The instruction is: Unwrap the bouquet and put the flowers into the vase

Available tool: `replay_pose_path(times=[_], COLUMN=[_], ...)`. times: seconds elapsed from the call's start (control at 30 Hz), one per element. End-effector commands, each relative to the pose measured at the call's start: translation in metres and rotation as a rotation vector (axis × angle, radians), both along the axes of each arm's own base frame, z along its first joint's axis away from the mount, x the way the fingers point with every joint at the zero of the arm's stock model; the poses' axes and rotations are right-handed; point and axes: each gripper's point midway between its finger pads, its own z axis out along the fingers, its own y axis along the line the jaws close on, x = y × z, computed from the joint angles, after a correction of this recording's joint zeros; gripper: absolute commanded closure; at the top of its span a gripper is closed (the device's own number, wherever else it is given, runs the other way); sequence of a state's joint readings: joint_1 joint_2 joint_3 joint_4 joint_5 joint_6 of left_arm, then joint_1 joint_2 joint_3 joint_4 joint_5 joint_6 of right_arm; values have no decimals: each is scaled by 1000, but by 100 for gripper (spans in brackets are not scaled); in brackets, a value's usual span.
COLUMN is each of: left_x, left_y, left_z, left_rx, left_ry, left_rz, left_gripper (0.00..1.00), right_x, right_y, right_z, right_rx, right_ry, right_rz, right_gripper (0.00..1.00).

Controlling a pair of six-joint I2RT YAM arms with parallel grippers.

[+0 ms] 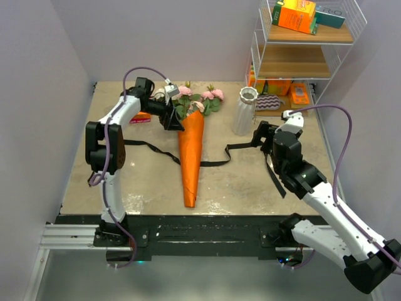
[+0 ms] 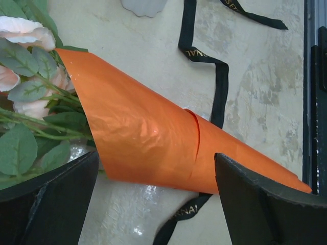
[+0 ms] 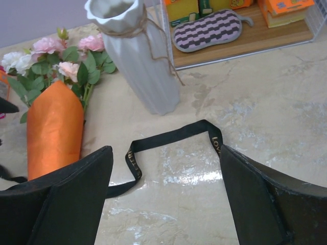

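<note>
The bouquet lies on the table, an orange paper cone with its point toward the near edge. Pink and cream flowers with green leaves stick out of its far end. A black ribbon lies loose across the table and passes under the cone. The white ribbed vase stands upright to the right of the blooms. My left gripper is open at the cone's wide end, holding nothing. My right gripper is open high over the ribbon, just in front of the vase.
A white wire shelf stands at the back right with orange boxes and a striped pad on its lowest board. A small red item lies behind the left arm. Walls close in the left and back sides.
</note>
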State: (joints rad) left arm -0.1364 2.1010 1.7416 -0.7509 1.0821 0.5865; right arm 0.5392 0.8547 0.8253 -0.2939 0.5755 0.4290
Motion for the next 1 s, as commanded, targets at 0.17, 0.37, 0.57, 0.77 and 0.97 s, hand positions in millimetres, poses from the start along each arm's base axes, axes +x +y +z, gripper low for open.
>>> replay_pose_path(times=[0.17, 0.37, 0.57, 0.77, 0.97], left_x=[27, 25, 15, 8, 10], left_y=[-14, -12, -12, -17, -16], left_z=[-1, -24, -33, -21, 12], left_rx=[-23, 15, 24, 31, 30], left_ry=[-37, 7, 37, 23, -24], left_rz=[10, 15, -8, -25, 1], left_gripper=[9, 22, 34, 83, 100], right_x=[8, 9, 8, 8, 4], right_y=[24, 30, 33, 35, 37], right_z=[15, 20, 26, 25, 24], right_rx=[1, 11, 19, 34, 48], right_ry=[-56, -68, -80, -83, -85], right_rz=[90, 113, 132, 138, 157], right_gripper=[15, 18, 21, 25, 27])
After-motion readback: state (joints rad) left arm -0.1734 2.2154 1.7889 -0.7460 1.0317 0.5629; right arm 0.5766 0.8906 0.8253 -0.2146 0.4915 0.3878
